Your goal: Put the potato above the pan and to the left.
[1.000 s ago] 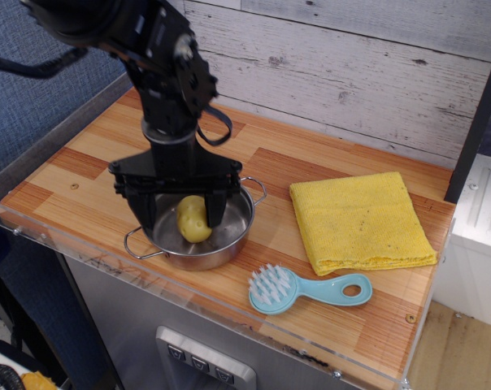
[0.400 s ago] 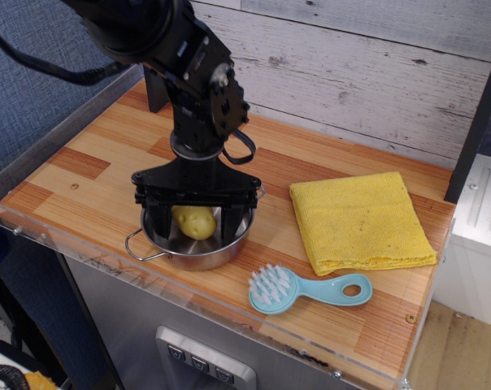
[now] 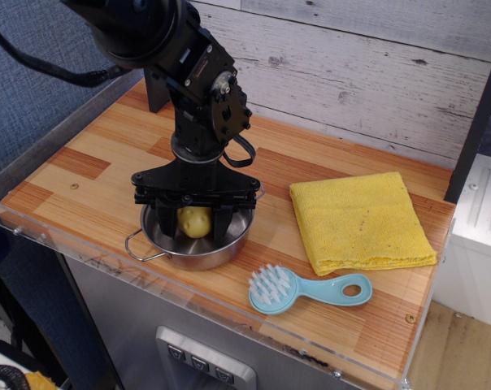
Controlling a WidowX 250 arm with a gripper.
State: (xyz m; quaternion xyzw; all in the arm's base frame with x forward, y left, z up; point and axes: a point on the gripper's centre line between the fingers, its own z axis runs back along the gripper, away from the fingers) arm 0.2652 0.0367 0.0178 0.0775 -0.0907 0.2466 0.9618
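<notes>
I see my gripper [image 3: 195, 221] down in the pan [image 3: 158, 247], fingers seemingly clenched around the potato [image 3: 194, 220], though contact is partly hidden.

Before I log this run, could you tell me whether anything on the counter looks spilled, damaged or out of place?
Nothing stands out. The potato sits inside the pan between the fingers of the gripper, the yellow cloth lies folded flat, and the blue brush rests near the front edge. No spills or damage are visible.
</notes>
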